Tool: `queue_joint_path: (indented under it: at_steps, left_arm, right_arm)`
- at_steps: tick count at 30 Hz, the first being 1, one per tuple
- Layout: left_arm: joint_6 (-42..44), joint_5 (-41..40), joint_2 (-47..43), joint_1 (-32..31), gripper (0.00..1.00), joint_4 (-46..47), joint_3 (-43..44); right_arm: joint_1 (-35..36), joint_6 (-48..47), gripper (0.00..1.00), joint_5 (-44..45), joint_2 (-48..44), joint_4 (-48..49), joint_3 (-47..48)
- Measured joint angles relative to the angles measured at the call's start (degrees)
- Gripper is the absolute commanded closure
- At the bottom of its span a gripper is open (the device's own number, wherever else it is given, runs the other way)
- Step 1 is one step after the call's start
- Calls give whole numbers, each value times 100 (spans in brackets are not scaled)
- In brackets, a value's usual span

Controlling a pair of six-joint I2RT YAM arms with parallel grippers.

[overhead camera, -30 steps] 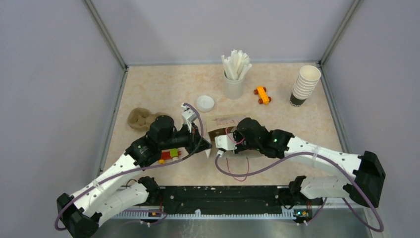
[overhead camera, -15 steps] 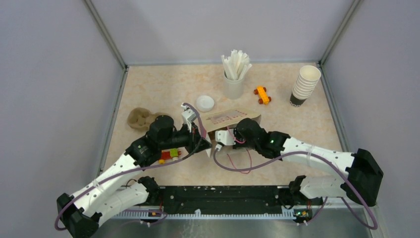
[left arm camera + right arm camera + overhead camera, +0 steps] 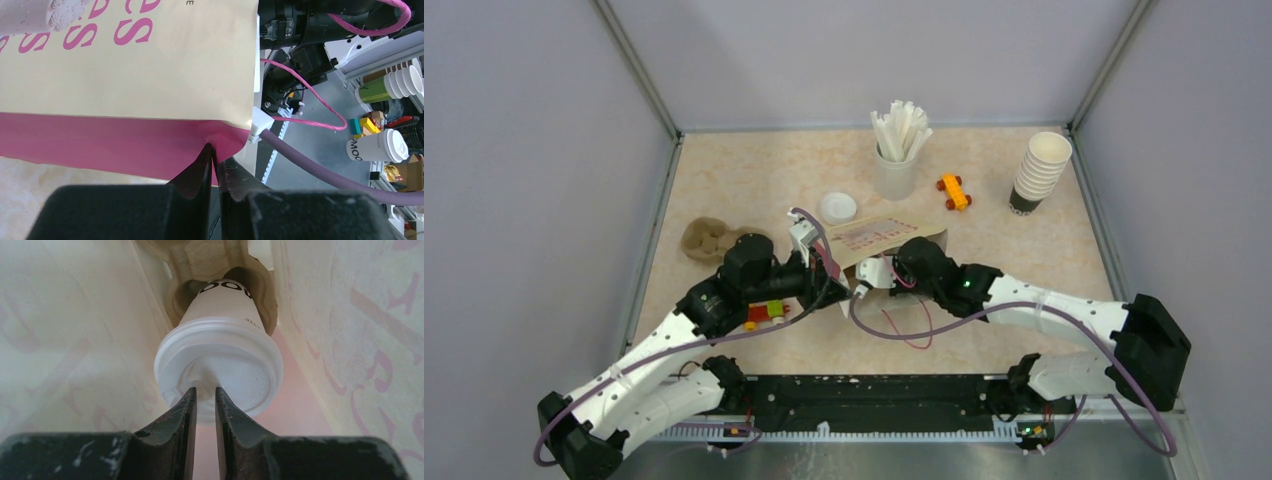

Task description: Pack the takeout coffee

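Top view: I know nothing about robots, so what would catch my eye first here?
A cream paper bag with pink print lies mid-table, with the left gripper pinching its pink edge. The right wrist view looks inside the bag, where a white cup sits in a moulded cardboard tray. The right gripper is right at the cup's lid.

Tabletop (image 3: 754, 170) w/ stick holder (image 3: 895, 175), lid (image 3: 838, 207), toy car (image 3: 954, 191), cup stack (image 3: 1039, 172), tray (image 3: 706, 239)
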Motion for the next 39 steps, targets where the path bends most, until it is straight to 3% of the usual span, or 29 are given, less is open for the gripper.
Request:
queue_joint_path:
  at_steps: [20, 39]
  left_arm:
    - [-31, -149, -81, 0, 88, -20, 2]
    - [-31, -170, 63, 0, 89, -155, 216]
  right_arm:
    - [-33, 203, 79, -426, -669, -778, 26]
    - [-37, 278, 79, -929, -752, -1495, 839]
